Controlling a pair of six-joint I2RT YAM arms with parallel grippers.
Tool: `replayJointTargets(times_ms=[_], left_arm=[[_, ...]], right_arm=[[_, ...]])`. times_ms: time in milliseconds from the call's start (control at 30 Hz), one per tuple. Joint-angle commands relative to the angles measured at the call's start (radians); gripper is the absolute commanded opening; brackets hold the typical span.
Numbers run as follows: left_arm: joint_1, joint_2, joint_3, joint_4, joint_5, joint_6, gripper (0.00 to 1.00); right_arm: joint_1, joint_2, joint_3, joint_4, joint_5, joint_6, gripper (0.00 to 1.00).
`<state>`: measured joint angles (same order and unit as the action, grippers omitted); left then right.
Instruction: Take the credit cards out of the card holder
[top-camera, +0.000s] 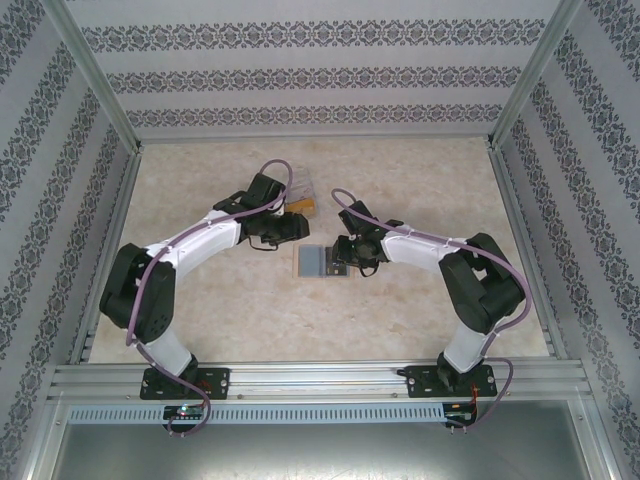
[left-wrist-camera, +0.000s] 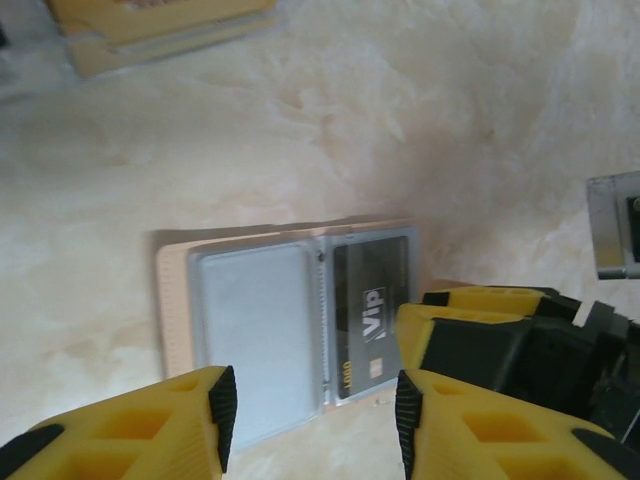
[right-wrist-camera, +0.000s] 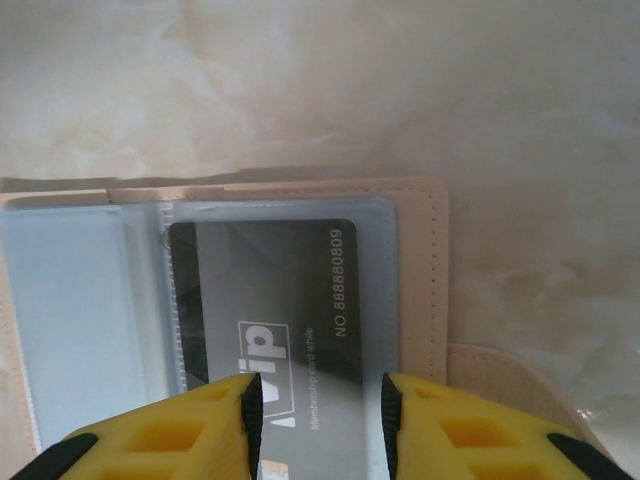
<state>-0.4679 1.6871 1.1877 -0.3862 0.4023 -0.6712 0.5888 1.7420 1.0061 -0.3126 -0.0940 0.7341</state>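
Right pincer (right-wrist-camera: 320, 405) parted, poised — over dark card (right-wrist-camera: 268, 290)

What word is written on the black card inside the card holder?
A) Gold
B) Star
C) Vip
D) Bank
C: the dark card, tucked under a clear sleeve of the card holder, shows "Vip" in pale letters in the left wrist view.
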Motion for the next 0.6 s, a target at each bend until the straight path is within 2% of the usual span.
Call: replayJointTargets(times_ms=[0, 133, 567], left_arm=[[-0.028, 0.036, -0.008, 0.088, 0.081, -0.08, 0.47], [-0.052, 0.074, -0.009, 0.115, 0.095, -0.107, 0.43], [-0.071, 0.187, -0.004, 0.172, 0.131, -0.139, 0.28]], right_arm=[[-0.007, 0.02, 0.029, -0.028, 0.033, 0.002, 0.39], [-0.012, 0.032, 0.02, -0.014, 0.004, -0.002, 0.31], [-0.031, 0.05, -0.001, 0.003, -0.041, -0.009, 0.24]])
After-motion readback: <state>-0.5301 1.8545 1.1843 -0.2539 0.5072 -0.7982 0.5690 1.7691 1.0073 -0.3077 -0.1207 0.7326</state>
